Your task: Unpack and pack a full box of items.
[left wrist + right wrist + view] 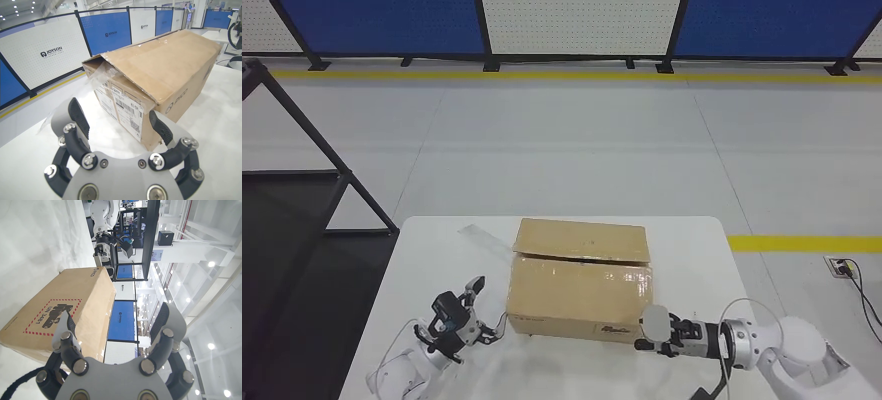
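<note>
A brown cardboard box (580, 280) lies on the white table (442, 260), its top flaps down but loose. In the left wrist view the box (160, 75) has a flap lifted at one end, with torn clear tape and shipping labels below it. My left gripper (478, 312) stands open just off the box's left front corner, and its fingers (78, 115) straddle that labelled end without touching. My right gripper (654, 322) stands open at the box's right front corner. The box (62, 311) shows a red hazard mark, and one finger (65, 323) lies against that end.
The table edge runs close behind the box. A strip of clear tape (485, 240) lies on the table behind the box's left end. A dark metal rack (292, 200) stands to the left of the table. Bare table (442, 260) lies left of the box.
</note>
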Available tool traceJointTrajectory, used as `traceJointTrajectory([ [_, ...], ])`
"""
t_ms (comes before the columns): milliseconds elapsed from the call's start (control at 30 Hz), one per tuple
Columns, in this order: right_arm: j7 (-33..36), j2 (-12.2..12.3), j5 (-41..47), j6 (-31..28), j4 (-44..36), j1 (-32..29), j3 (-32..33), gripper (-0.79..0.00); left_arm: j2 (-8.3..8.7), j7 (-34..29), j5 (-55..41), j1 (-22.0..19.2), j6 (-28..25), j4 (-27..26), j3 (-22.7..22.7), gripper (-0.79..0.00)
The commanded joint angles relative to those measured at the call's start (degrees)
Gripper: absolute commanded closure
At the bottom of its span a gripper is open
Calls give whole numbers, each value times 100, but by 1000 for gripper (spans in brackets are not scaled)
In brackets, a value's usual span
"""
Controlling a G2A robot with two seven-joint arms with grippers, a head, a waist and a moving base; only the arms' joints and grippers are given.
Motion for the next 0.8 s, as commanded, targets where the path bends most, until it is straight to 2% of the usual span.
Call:
traceJointTrajectory([
  [0,-13,3,3,-23,6,-2,13,-785,0,-2,17,-1,-30,-1,19,-785],
  [33,-26,4,8,-26,9,0,21,-785,2,6,31,0,-40,-5,24,-785],
  [67,-43,5,21,-15,14,-1,30,-723,4,22,40,7,-40,-5,22,-785],
  [100,-63,6,40,3,19,-5,41,-289,7,51,37,14,-33,-4,7,-785],
  [133,-86,8,51,21,23,-10,51,-55,11,99,15,25,-11,2,-26,-785],
  [167,-103,10,58,32,24,-16,60,0,16,143,-18,41,5,18,-67,-785],
  [533,-137,21,137,-35,17,23,159,0,114,607,-580,422,268,64,-839,-785],
  [767,126,-7,566,-327,100,82,205,0,102,664,-1104,676,407,-94,-1037,-785],
])
